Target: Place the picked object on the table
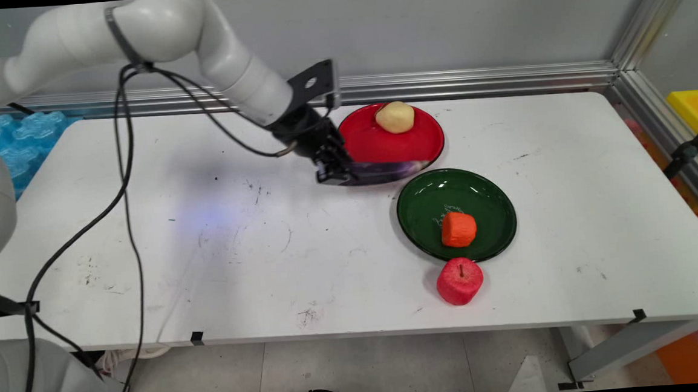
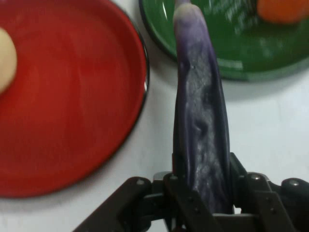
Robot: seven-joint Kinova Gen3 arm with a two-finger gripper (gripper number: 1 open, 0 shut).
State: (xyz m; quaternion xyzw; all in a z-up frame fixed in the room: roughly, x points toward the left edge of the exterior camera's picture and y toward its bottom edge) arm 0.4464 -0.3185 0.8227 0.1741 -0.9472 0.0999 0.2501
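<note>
eggplant (image 2: 200,140), purple and long, is clamped at one end between the fingers of the gripper (image 1: 330,171), which are closed to its width. it juts toward 3 o'clock in the main view, over the 6 o'clock rim of the red plate (image 1: 424,134), well clear of the table (image 1: 206,241). judged light, slightly soft, smooth-skinned; the end grip leaves it free to droop, so a hold nearer mid-body would be steadier. a pale potato (image 1: 395,117) sits at the red plate's 12 o'clock. green plate (image 1: 494,199) holds an orange carrot piece (image 1: 458,228). red apple (image 1: 459,281) rests at its 6 o'clock, touching the rim.
</note>
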